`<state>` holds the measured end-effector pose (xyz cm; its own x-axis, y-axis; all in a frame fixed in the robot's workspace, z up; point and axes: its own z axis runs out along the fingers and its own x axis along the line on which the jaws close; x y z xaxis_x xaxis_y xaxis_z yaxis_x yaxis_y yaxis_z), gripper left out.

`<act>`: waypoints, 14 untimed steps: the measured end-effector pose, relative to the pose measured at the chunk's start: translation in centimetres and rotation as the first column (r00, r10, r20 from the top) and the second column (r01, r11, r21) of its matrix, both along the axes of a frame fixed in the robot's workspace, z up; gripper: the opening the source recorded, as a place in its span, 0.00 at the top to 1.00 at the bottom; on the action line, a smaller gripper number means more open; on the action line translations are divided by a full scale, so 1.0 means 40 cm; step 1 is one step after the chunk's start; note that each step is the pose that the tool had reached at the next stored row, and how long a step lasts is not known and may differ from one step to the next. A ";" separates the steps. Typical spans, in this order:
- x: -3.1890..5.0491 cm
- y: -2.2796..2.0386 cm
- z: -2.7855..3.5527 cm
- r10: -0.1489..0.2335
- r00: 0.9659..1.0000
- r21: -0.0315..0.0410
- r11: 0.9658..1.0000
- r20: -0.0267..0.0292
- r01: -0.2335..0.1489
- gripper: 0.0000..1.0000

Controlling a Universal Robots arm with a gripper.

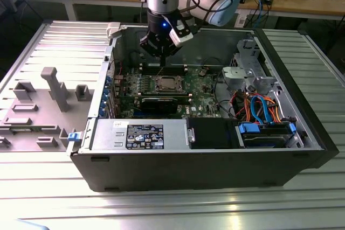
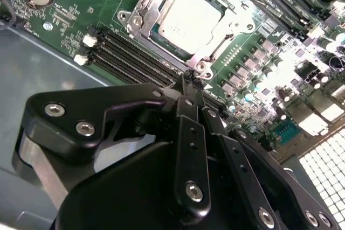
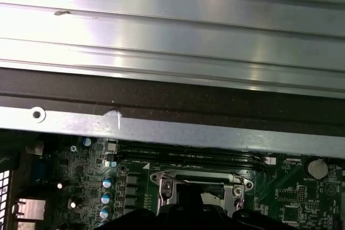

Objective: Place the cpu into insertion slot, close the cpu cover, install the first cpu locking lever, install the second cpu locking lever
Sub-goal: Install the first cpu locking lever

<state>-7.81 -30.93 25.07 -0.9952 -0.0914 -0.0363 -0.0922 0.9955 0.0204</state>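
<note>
A ribbed metal table (image 1: 302,197) is seen, with wooden benches (image 1: 323,4) behind it, and an open case (image 1: 188,171) is laid on it.

Inside the case, the cpu (image 2: 188,17) is seated in the slot (image 2: 153,31). Its grey top is bared through the window of the cover (image 2: 233,25), which lies down over it. The step in hand is therefore judged to be the locking lever work. Whether either lever is latched cannot be told.

The gripper (image 2: 187,82) is held just beside one corner of the cover. Its jaws are drawn together, and nothing is made out between them. In the exterior view it is placed at 12 o'clock from the cpu.

Further work here is judged to call for small, exact motion. Memory slots (image 2: 129,52) are packed close beside the cover on the green board (image 2: 70,20), so little room for error is left.

Further out in the exterior view, a power supply (image 1: 105,133) is set at 6 o'clock from the cpu. A black and white label (image 1: 144,136) is stuck on it, and none of its print can be read. Blue and orange cables (image 1: 259,106) are bundled at about 4 o'clock. A grey fixture (image 1: 54,87) is stood on the table at 9 o'clock, right beside the case.
</note>
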 end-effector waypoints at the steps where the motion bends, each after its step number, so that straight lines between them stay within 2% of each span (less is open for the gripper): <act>1: 0.000 0.000 -0.001 0.000 1.000 0.000 1.000 0.000 0.000 0.89; 4: 0.000 0.001 -0.003 0.000 1.000 0.008 1.000 0.000 0.000 0.89; 7: 0.000 0.006 -0.003 0.000 1.000 0.009 1.000 0.000 0.000 0.89; 11: 0.000 0.020 -0.007 0.000 1.000 0.009 1.000 0.000 0.000 0.89; 14: 0.009 0.023 -0.009 -0.003 1.000 0.008 1.000 0.000 0.003 0.89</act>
